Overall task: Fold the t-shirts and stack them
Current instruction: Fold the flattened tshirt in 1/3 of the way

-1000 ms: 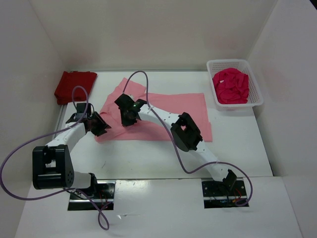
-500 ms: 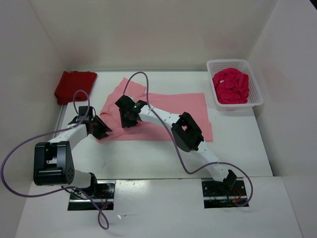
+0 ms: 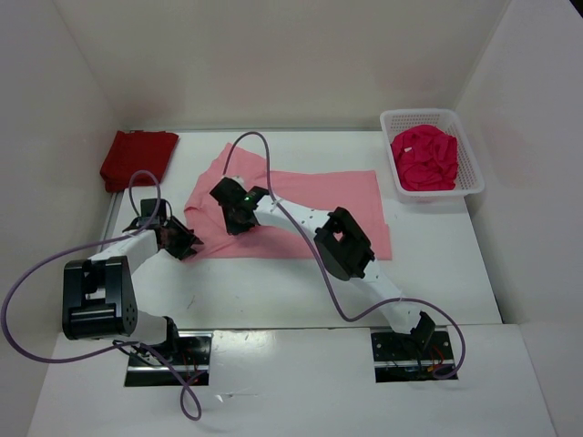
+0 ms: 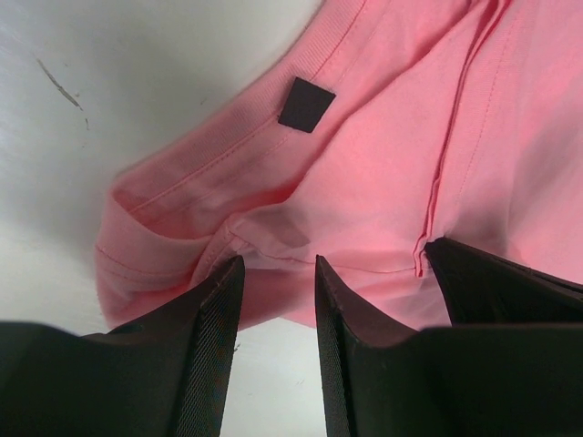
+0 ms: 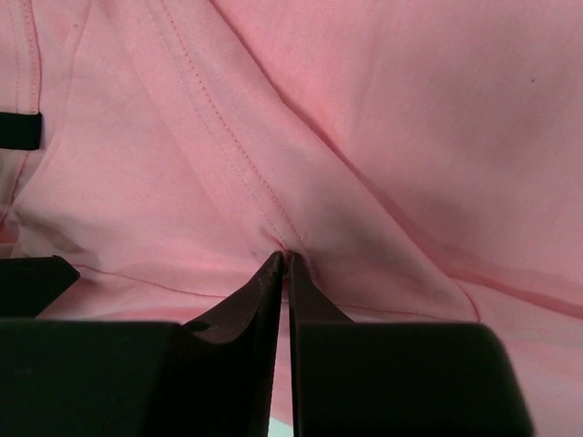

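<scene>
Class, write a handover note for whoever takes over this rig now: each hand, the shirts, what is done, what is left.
Left hand: fingers apart at the near-left hem of the light pink cloth t-shirt; grip unclear.
Right hand: shut on a fold of that shirt.
It lies spread mid-table. Dark red cloth t-shirt lies folded at the far left. Bright magenta cloth t-shirt sits crumpled in the white plastic mesh basket, far right.
Done: dark red one folded.
Left: fold pink, then magenta; stack all three.
</scene>
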You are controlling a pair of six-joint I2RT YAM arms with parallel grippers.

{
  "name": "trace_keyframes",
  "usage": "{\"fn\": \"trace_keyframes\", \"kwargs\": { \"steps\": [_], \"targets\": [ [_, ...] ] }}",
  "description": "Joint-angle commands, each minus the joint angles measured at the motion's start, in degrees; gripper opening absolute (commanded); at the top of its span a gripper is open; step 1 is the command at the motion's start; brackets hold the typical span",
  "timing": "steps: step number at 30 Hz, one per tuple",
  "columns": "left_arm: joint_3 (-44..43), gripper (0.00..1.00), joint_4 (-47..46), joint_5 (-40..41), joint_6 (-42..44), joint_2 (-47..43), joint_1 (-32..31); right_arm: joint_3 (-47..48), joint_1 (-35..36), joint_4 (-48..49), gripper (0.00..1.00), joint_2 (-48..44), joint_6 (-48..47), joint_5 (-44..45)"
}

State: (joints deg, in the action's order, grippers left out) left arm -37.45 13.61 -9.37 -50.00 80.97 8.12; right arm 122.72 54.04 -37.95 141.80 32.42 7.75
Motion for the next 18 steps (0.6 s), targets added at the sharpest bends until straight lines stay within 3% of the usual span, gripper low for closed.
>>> {"fn": "trace_keyframes", "kwargs": {
  "steps": [1, 4, 12, 18],
  "targets": [
    [0.3, 0.44, -1.9, -0.7, -1.4, 0.5, 0.1, 1.7, 0.5, -2.7, 0.09, 1.8, -2.1, 3.9],
    [0.3, 0.44, -1.9, -0.7, -1.4, 0.5, 0.1, 2.4, 0.5, -2.7, 0.0, 2.3, -2.1, 3.9],
    [0.8, 0.44, -1.9, -0.2, -1.4, 0.5, 0.1, 5.9, 0.5, -2.7, 0.0, -1.1, -1.6, 2.5],
    [0.8, 0.43, -1.4, -0.2, -1.4, 0.5, 0.1, 6.7, -3.7, -2.7, 0.0, -4.5, -1.6, 3.2]
  ]
}}
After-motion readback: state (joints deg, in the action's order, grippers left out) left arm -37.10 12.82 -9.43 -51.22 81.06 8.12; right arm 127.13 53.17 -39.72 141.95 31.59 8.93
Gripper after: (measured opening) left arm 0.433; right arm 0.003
